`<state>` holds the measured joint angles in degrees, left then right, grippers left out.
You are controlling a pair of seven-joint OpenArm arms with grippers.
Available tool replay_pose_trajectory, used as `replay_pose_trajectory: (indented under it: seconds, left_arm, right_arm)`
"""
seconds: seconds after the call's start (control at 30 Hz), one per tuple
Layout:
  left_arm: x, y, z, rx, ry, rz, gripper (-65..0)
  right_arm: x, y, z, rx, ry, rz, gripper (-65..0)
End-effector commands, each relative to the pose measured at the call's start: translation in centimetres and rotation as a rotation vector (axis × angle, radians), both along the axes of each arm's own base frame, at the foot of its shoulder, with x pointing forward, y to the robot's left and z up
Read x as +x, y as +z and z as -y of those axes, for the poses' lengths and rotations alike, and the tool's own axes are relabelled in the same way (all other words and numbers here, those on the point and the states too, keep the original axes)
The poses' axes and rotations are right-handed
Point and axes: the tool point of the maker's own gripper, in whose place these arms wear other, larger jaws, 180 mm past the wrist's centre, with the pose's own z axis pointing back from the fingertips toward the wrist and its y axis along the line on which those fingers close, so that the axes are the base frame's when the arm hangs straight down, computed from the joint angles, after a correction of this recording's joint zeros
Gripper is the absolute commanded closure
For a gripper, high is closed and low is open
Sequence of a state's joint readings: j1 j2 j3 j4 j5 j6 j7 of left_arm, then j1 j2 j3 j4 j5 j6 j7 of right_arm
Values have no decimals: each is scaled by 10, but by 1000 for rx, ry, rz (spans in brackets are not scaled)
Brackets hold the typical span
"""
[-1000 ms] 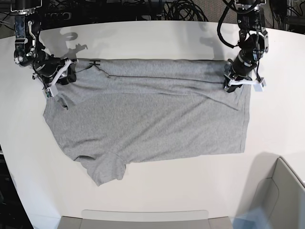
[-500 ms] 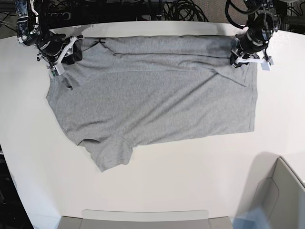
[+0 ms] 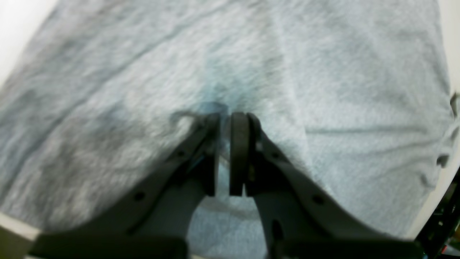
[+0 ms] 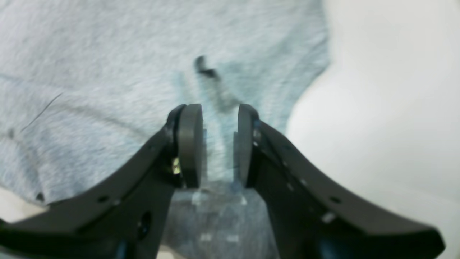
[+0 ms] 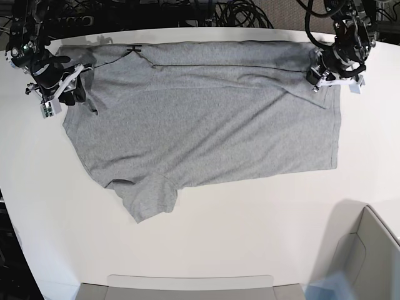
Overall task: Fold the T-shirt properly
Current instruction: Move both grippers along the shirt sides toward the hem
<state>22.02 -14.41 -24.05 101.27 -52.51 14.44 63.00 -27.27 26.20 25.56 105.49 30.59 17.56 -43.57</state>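
**Grey shirt spread beneath two pincers**

Heather-grey, soft knit cloth: the T-shirt [image 5: 206, 119] lies spread on the white table [image 5: 237, 231], creased along its far edge, one sleeve pointing toward the near side. The left gripper [image 3: 224, 124] is nearly closed, above the fabric. The right gripper [image 4: 214, 118] hovers above the cloth with empty, wider-set pads.
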Motion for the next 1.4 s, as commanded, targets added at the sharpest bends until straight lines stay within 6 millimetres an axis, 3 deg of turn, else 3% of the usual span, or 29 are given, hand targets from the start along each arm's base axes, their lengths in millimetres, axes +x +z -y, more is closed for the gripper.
replay_pose_trajectory:
  seconds: [0.0,0.1,0.2,0.3,0.4,0.47,0.6,0.73,0.9,1.07,1.2,1.37]
  left_arm:
    - [13,19,-1,15,-17,62,-66]
    - [22,37,3,37,-39,117,-66]
    - [27,40,2,41,-39,133,-66]
    - [46,51,4,39,-40,184,-66]
    - [60,59,7,34,-46,222,-66]
    - [68,65,7,35,-45,246,-66]
    - [80,70,12,18,-37,279,-66]
    - [80,68,19,-6,-28,281,-66]
    - [80,68,19,-6,-28,281,-66]
    - [80,68,19,-6,-28,281,-66]
    - [79,68,19,-6,-28,279,-66]
    - [77,66,19,-6,-28,273,-66]
  right_arm:
    - [12,15,1,-5,10,57,-164]
    - [19,20,2,-8,10,76,-164]
    - [34,30,1,-6,12,120,-164]
    - [58,47,-3,2,17,188,-164]
    - [85,50,-15,24,51,211,-164]
    - [107,44,-17,45,48,203,-164]
    - [152,5,-16,89,26,87,-164]
    - [178,-25,-30,122,26,12,-164]
    - [164,-65,-30,127,6,-90,-164]
    - [113,-91,-21,94,23,-163,-164]
    - [85,-80,-21,89,42,-126,-164]
    - [86,-47,-7,88,-14,-67,-164]
